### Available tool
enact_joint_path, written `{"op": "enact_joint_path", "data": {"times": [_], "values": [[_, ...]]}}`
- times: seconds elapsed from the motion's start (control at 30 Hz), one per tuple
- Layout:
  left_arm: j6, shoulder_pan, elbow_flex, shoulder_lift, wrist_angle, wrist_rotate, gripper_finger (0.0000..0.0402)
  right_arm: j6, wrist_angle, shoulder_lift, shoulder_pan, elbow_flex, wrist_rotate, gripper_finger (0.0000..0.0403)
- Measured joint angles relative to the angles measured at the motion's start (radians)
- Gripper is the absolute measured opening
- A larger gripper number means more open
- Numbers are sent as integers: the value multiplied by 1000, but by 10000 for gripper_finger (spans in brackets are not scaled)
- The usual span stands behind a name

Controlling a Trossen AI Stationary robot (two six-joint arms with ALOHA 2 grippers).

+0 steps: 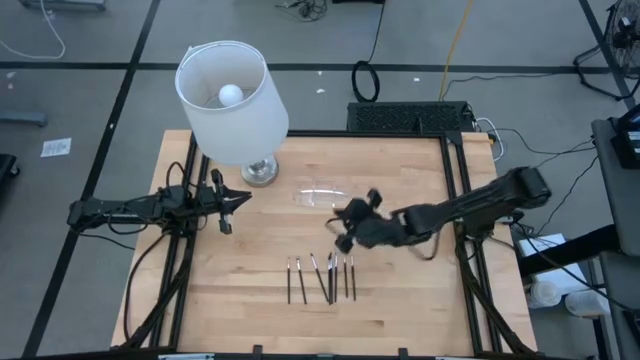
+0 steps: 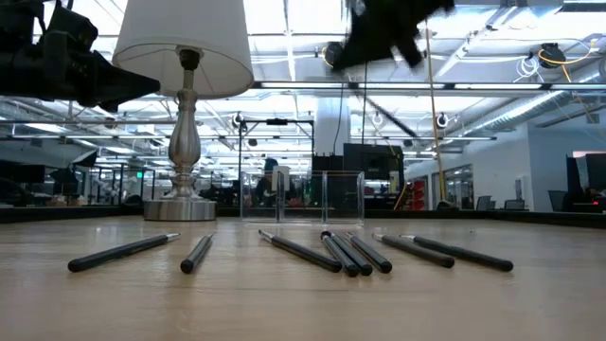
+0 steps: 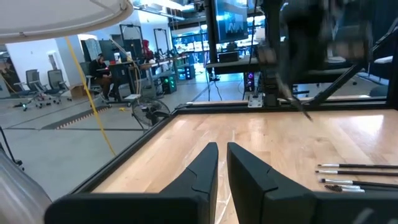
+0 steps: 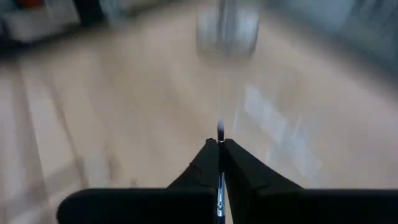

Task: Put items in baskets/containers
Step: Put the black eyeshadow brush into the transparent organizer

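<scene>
Several thin dark sticks (image 1: 320, 278) lie side by side on the wooden table near its front edge, also seen in the low view (image 2: 341, 254). My right gripper (image 1: 343, 238) hangs above and just behind them, shut on one more stick (image 4: 220, 130). The clear tray (image 1: 318, 193) stands on the table beyond it, next to the lamp's base. My left gripper (image 1: 240, 198) waits at the table's left side, level, with its fingers (image 3: 208, 165) nearly together on nothing. My right gripper pinches one thin stick between its two fingers (image 4: 208, 155). The stick runs along the gap, and its pale end (image 4: 220, 128) pokes out past the fingertips. In the left wrist view the stick (image 3: 300, 107) slants down below the gripper, clear of the table.
A lamp with a white shade (image 1: 232, 100) and a metal base (image 1: 260, 172) stands at the table's far left, close to the tray. A black frame (image 1: 455, 180) rims the table. Bare wood lies between the sticks and the tray.
</scene>
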Motion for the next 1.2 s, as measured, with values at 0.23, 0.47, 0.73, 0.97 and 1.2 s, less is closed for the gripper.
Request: {"op": "enact_joint_path", "data": {"times": [0.23,0.47,0.73,0.97,1.2], "values": [[0,0,0,0,0,0,44,-762,807,-143,-46,-138,-8,1],[23,0,0,0,-1,0,44,-655,1234,-123,-261,-444,-371,0],[24,0,0,0,11,0,44,-565,1602,99,-361,-581,-372,0],[22,0,0,0,23,0,44,-548,1628,243,-362,-561,-318,0],[18,0,0,0,23,1,44,-510,1580,272,-362,-560,-264,0]]}}
